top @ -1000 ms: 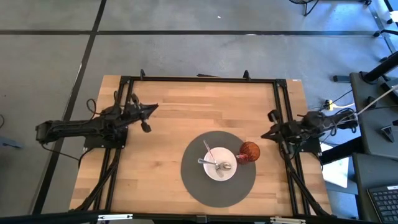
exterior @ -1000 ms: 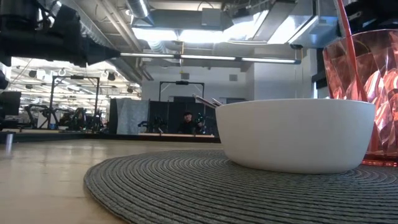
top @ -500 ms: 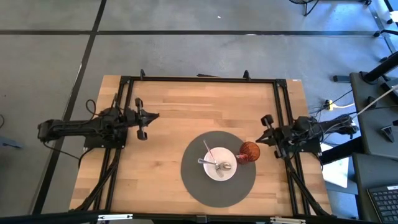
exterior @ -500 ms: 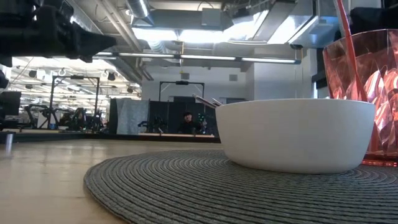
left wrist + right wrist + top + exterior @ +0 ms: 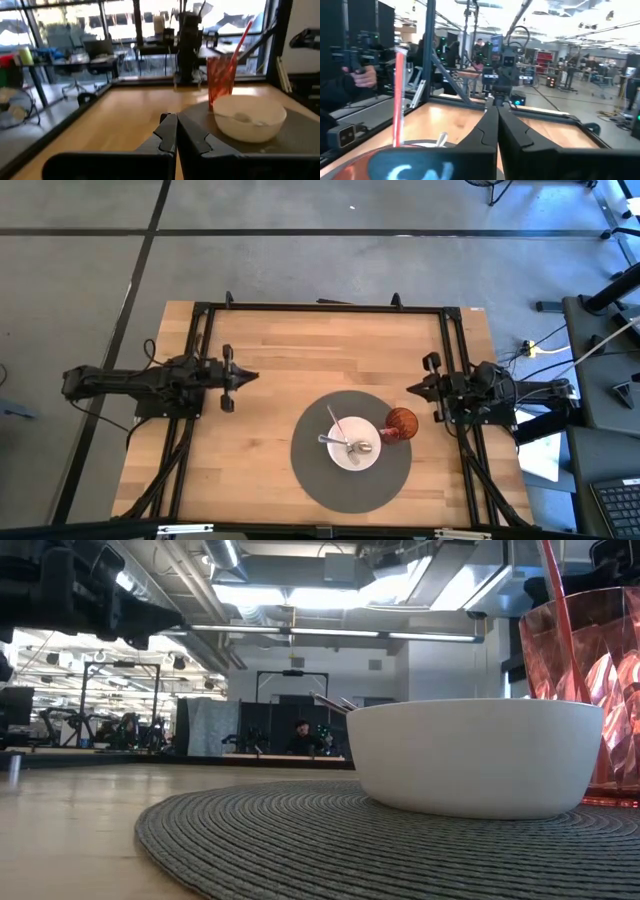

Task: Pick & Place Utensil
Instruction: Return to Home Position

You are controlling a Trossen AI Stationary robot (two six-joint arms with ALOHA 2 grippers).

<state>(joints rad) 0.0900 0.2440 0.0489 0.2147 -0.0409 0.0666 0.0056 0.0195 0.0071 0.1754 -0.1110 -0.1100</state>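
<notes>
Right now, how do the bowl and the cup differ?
The bowl is white and opaque; the cup is red and see-through. The bowl is low and wide; the cup stands taller and narrower. The bowl holds silver utensils; the cup holds a red straw. Both stand upright, side by side on the grey mat.
</notes>
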